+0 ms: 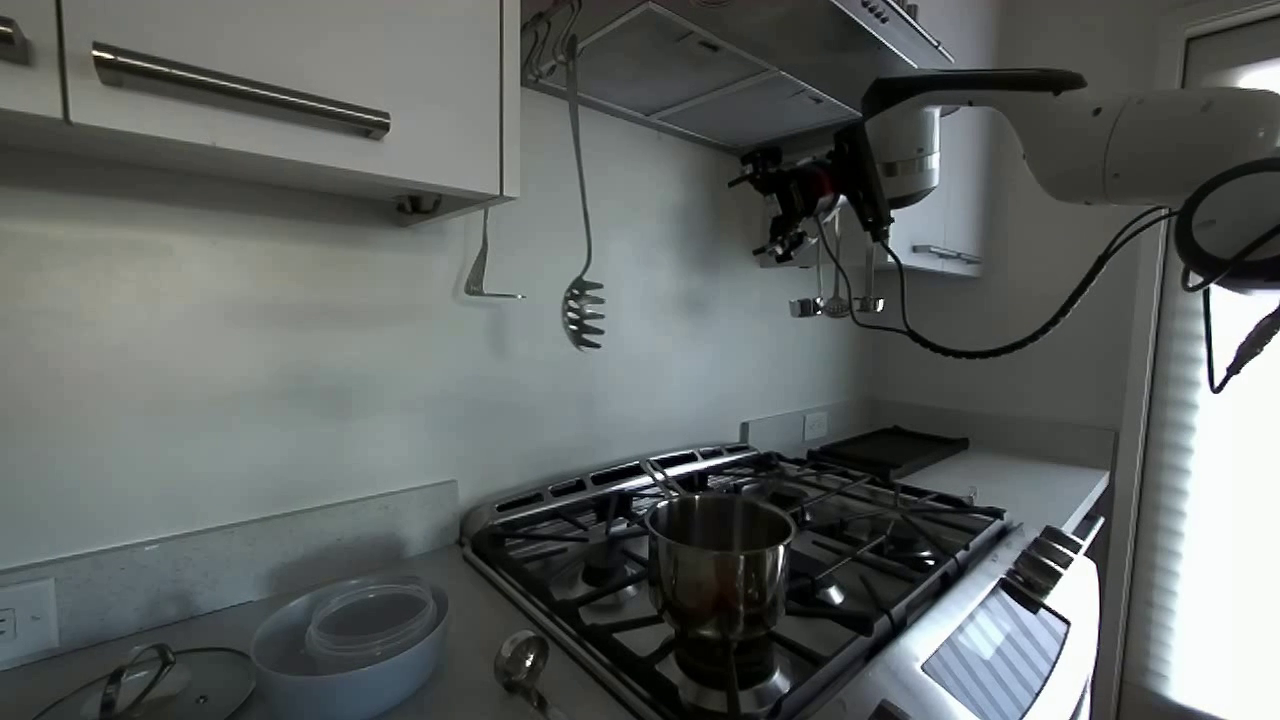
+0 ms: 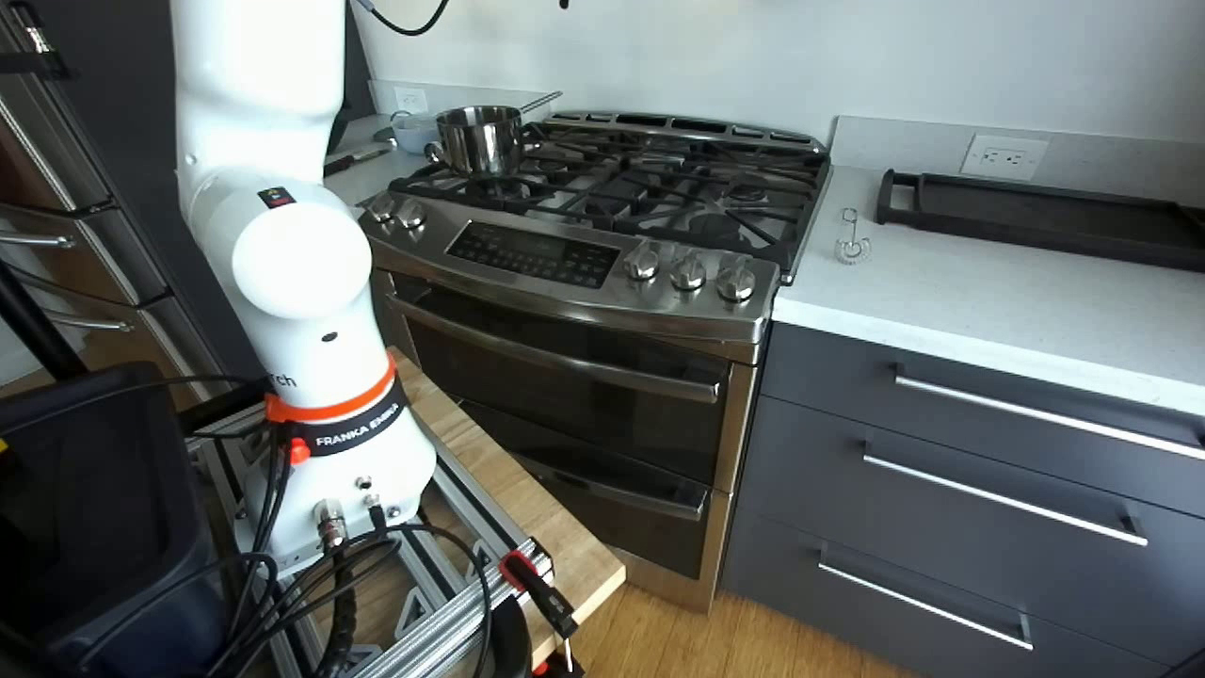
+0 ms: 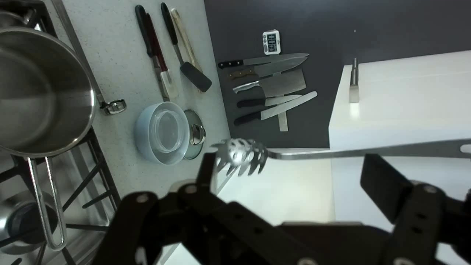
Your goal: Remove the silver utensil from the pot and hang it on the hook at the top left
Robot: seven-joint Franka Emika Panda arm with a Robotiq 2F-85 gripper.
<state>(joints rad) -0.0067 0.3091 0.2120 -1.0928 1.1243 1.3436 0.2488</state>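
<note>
one silver utensil (image 3: 346, 153), which i take to be the toothed server, hangs head down, its handle seemingly on a hook (image 1: 576, 12) at the left of the range hood (image 1: 690, 60); a small wire whisk (image 2: 852, 249), lying on the counter (image 2: 988, 282), is the less likely candidate. no utensil shows in the visible part of the pot (image 1: 720, 580), so removal and hanging both look done, with perhaps only the arm (image 1: 1150, 150) to be drawn back. from where i stand, the gripper (image 3: 290, 160) is spread wide and pinches nothing. note the pot's bright, straight-walled steel and looped rod handle; the utensil's rounded, pierced head and flat, tapering shank; the smooth, pale-blue bowl (image 3: 141, 132).
</note>
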